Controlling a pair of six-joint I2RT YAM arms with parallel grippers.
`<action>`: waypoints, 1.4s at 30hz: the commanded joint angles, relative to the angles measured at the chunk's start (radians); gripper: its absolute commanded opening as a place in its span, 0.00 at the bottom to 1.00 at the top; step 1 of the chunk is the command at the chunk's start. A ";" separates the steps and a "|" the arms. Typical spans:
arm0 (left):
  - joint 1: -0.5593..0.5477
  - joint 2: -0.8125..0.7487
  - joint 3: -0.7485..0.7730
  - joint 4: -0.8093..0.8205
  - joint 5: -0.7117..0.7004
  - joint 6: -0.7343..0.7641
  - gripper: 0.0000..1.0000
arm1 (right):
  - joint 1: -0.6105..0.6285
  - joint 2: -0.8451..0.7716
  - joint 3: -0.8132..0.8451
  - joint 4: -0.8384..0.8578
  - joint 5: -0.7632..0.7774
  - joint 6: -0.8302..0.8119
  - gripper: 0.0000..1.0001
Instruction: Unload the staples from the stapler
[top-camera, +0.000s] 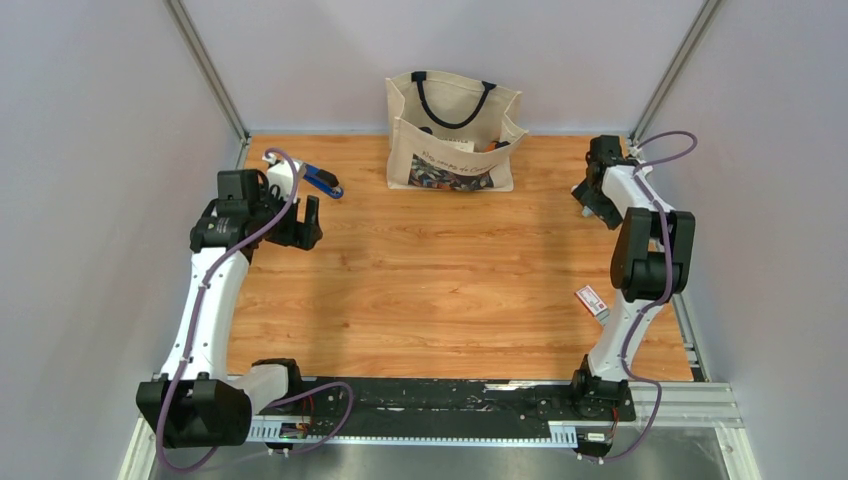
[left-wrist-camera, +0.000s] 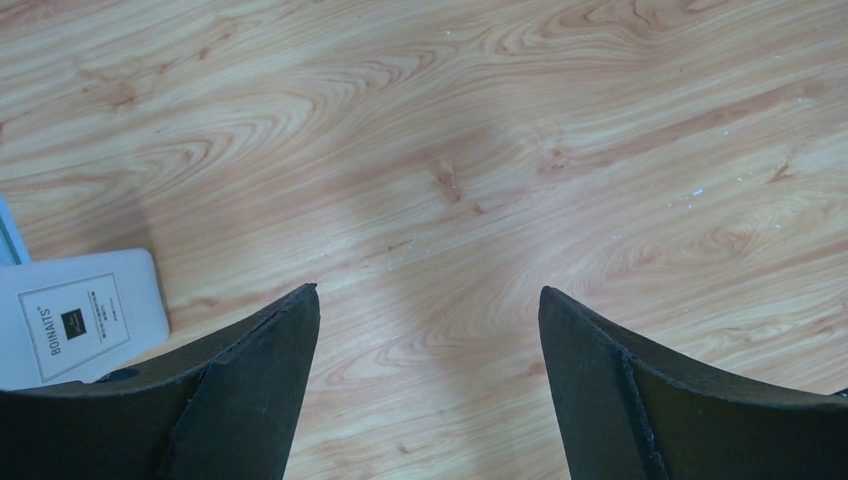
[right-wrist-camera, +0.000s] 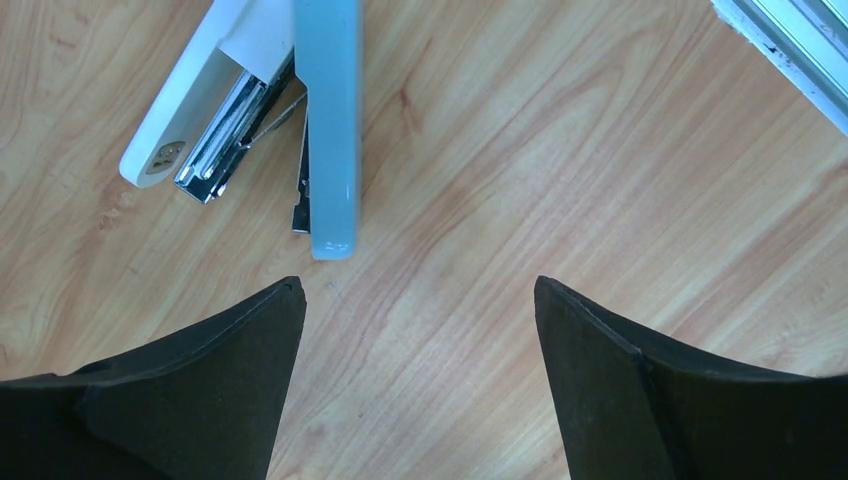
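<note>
Overhead view: two arms over a wood-grain bench (top-camera: 430, 300). Slim blue stapler (top-camera: 322, 181) with a black end, flat on the bench in the upper left of the frame, just above and to the right of the left end effector (top-camera: 304, 222), apart from it and ungrasped. Cream tote bag (top-camera: 455, 130) with dark handles upright at top centre, against the back edge. Small red-and-white box (top-camera: 592, 300) at the right, just beside the right arm's lower link. Right end effector (top-camera: 592, 203) in the upper right, pointed down at the bench near the corner post.

Left wrist view: left end effector released, both dark fingers (left-wrist-camera: 250, 390) spread wide at the bottom of the frame, only bare wood between them. White printed box (left-wrist-camera: 80, 320) at lower left, its near corner hidden behind the left finger.

Right wrist view: right end effector likewise released, jaws wide apart over bare wood, nothing grasped. Second stapler, pale blue and white (right-wrist-camera: 330, 120), at upper left, just beyond the left fingertip and not touching it; hinged open, pale blue arm and white arm splayed in a narrow V, bright metal magazine exposed between them. Contents of the magazine too small to tell. Aluminium frame rail (right-wrist-camera: 790, 45) across the upper right corner.
</note>
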 joint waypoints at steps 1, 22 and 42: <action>0.002 -0.010 -0.011 0.047 0.010 0.028 0.89 | -0.008 0.036 0.065 0.034 -0.012 0.023 0.86; 0.001 -0.027 -0.036 0.067 -0.016 0.041 0.89 | -0.009 0.148 0.146 0.005 -0.035 0.002 0.61; 0.001 -0.079 -0.034 0.044 -0.035 0.028 0.89 | 0.051 0.096 0.085 -0.015 -0.045 -0.104 0.17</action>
